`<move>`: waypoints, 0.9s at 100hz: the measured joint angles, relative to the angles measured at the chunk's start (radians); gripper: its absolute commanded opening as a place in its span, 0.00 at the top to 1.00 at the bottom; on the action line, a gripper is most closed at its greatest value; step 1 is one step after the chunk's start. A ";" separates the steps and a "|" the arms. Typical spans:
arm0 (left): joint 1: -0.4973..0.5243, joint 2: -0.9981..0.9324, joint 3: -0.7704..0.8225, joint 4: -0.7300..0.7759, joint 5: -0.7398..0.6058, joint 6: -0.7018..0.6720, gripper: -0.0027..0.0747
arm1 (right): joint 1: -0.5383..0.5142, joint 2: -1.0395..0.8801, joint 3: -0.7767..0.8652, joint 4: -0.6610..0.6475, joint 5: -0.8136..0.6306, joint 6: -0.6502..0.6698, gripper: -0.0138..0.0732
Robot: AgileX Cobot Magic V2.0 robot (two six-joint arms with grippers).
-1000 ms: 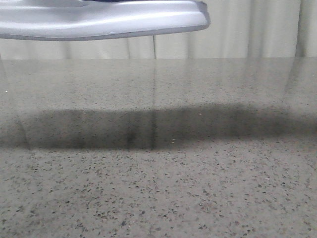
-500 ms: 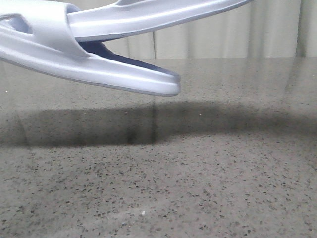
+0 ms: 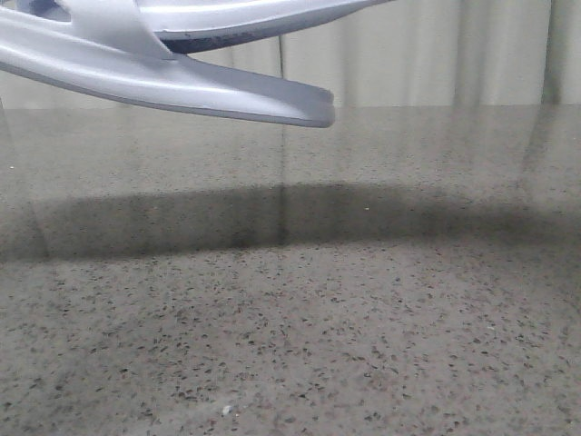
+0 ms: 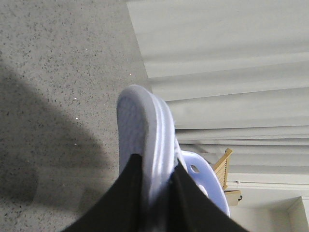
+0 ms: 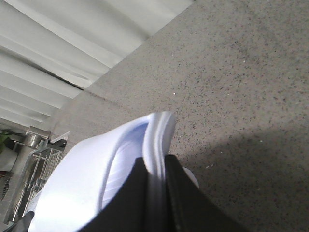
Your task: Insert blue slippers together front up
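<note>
Both black grippers, left (image 4: 157,193) and right (image 5: 155,193), clamp pale blue foam slippers (image 3: 182,77) above a speckled grey stone table (image 3: 363,318), before pleated cream curtains (image 3: 436,54).

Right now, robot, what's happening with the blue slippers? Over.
Left end effector shut on one slipper. Right end effector shut on the other. Both slippers above the table, partly nested.

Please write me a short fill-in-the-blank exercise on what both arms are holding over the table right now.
1. Each tool grips one pale blue ____, clamped at the sole's edge: left tool, right tool.
2. In the front view, the slippers hang ____ the speckled table, not touching it.
3. On the table beneath them lies a dark ____.
4. Behind the table hangs a pale ____.

Missing words: slipper; above; shadow; curtain
</note>
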State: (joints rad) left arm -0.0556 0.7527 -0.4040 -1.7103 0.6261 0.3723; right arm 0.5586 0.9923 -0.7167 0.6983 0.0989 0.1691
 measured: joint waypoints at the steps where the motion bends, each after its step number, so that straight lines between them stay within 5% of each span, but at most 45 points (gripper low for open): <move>1: 0.000 0.000 0.000 -0.002 0.002 0.000 0.94 | 0.003 0.000 0.000 0.000 -0.001 0.000 0.96; 90: -0.021 0.000 0.005 -0.038 0.000 0.021 0.94 | 0.145 0.089 0.000 0.000 -0.194 -0.039 0.96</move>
State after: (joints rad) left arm -0.0769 0.7527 -0.3994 -1.7478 0.6264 0.3929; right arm 0.7032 1.0809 -0.7167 0.6985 -0.0947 0.1304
